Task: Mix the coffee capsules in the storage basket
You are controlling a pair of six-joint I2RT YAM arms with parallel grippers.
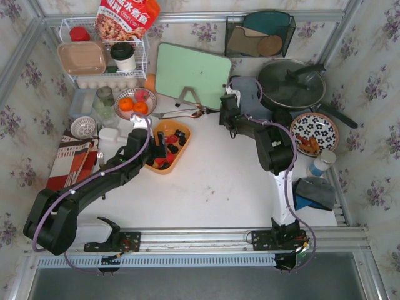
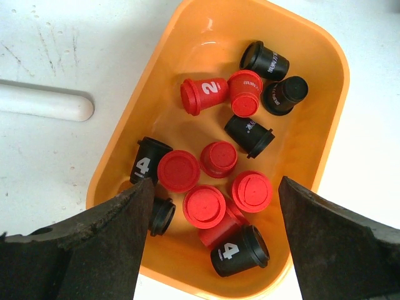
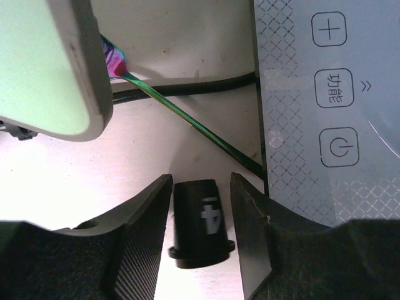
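The orange storage basket [image 1: 185,141] sits left of the table's centre and fills the left wrist view [image 2: 325,125]. It holds several red capsules [image 2: 212,94] and black capsules [image 2: 265,60], some standing and some on their sides. My left gripper [image 1: 161,147] hangs just above the basket's near end, open and empty [image 2: 215,187]. My right gripper [image 1: 230,122] is by the induction cooker, closing around a black capsule marked 4 [image 3: 200,219] on the table.
A green cutting board [image 1: 190,72] leans behind the basket and shows in the right wrist view [image 3: 50,62]. The induction cooker [image 3: 331,94] with a pan [image 1: 290,81] is at right. A spoon [image 3: 181,115], a bowl of oranges [image 1: 134,103], a white wire rack [image 1: 103,56] and a flowered plate [image 1: 314,132] stand around.
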